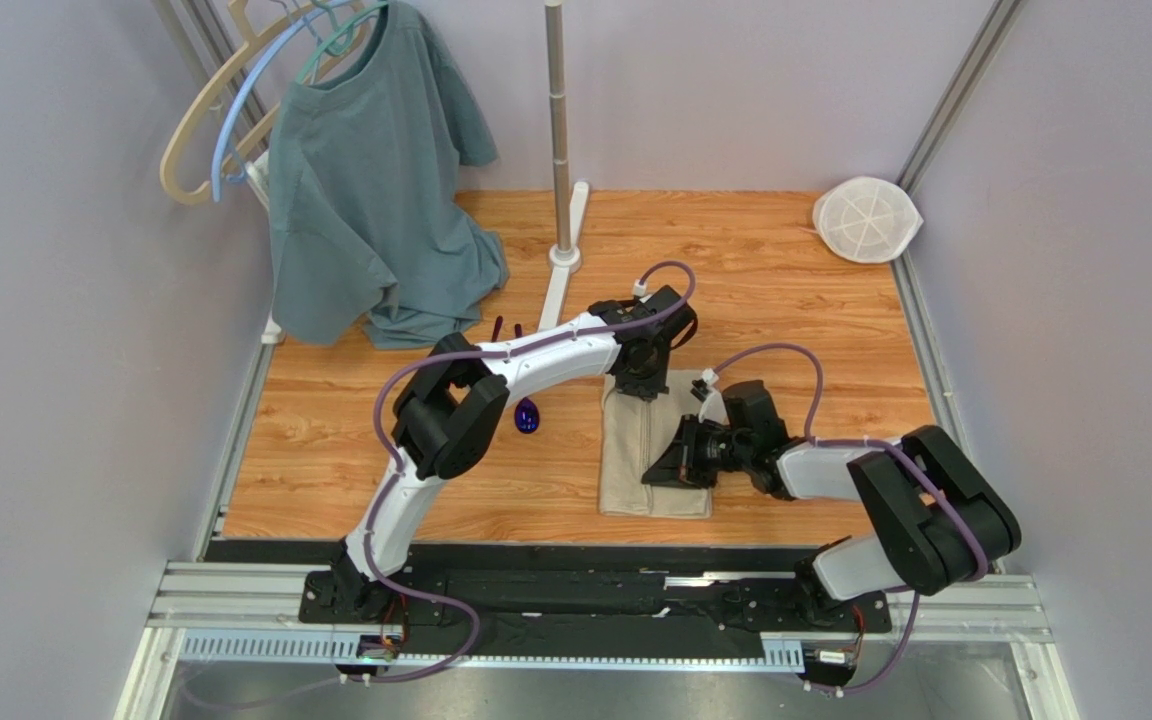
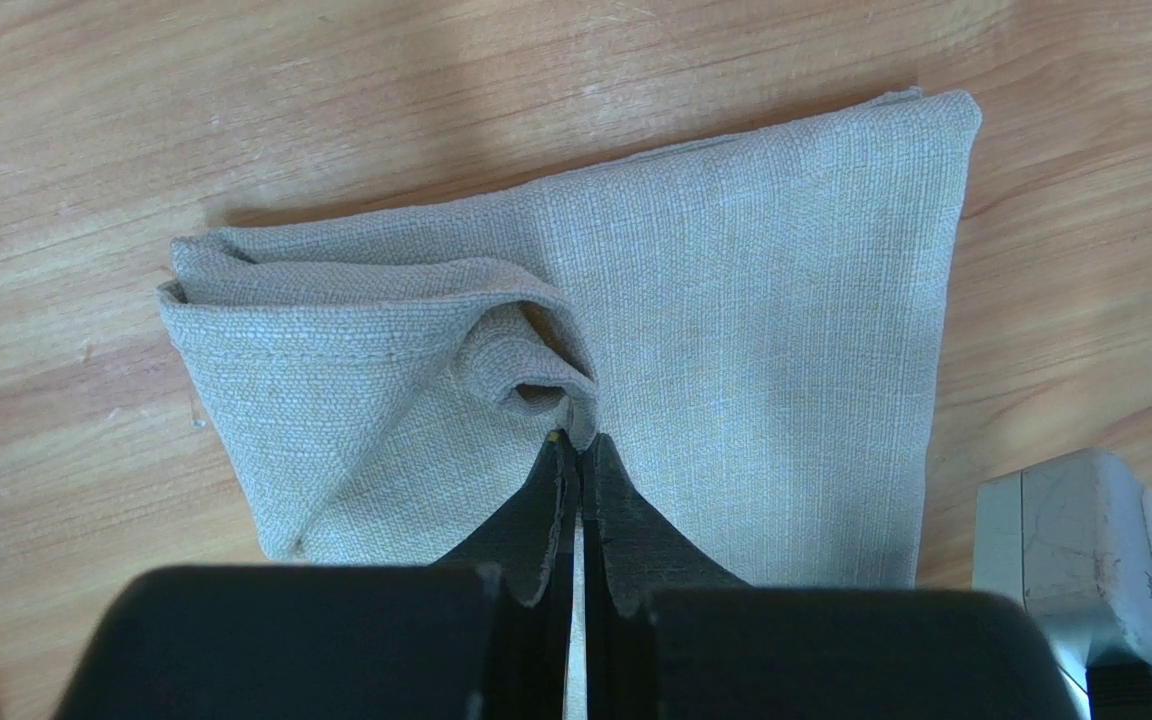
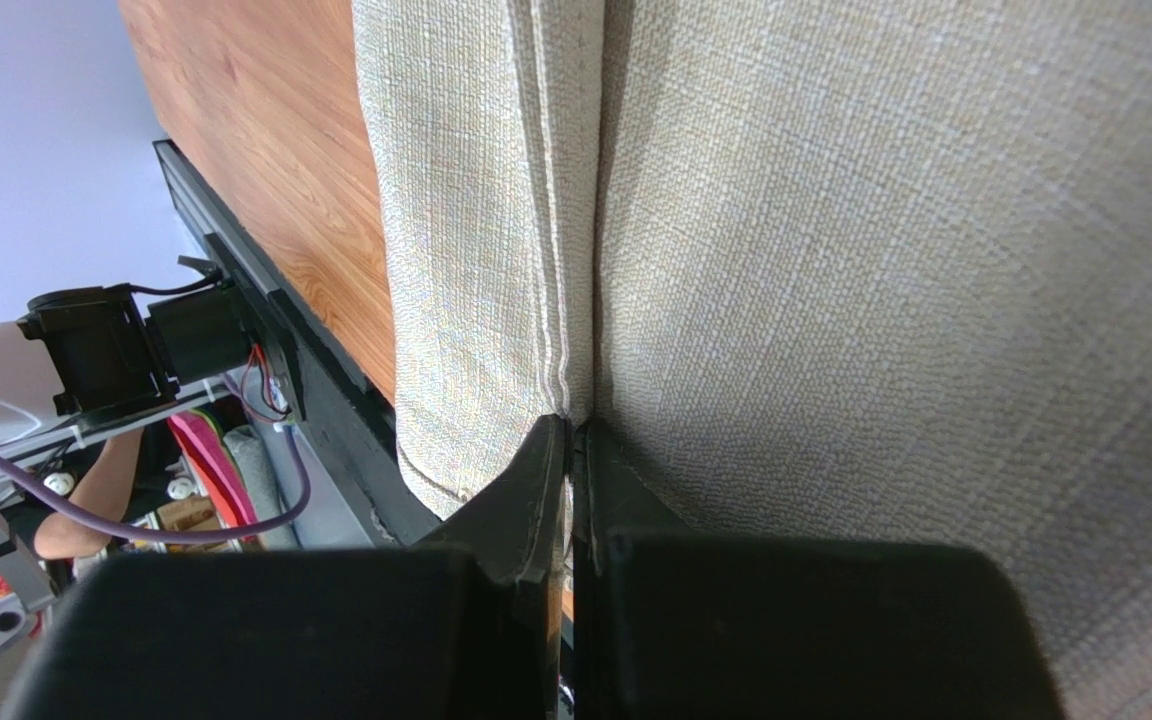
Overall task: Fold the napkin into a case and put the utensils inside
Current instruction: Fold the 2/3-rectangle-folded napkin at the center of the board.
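Note:
The beige napkin (image 1: 642, 465) lies folded into a narrow oblong on the wooden table. My left gripper (image 1: 639, 384) is at its far end, shut on a raised pinch of cloth in the left wrist view (image 2: 578, 438), where the napkin (image 2: 748, 300) bunches into a loose fold. My right gripper (image 1: 677, 461) is toward the napkin's near end, shut on a fold of the napkin (image 3: 868, 225) in the right wrist view (image 3: 573, 425). A purple spoon bowl (image 1: 527, 417) shows under the left arm, with dark handle ends (image 1: 509, 326) beyond it.
A grey-green T-shirt (image 1: 372, 180) hangs on hangers (image 1: 237, 105) at the back left. A metal pole on a white stand (image 1: 560, 150) rises at the back middle. A white mesh disc (image 1: 868, 219) lies at the back right. Grey walls enclose the table.

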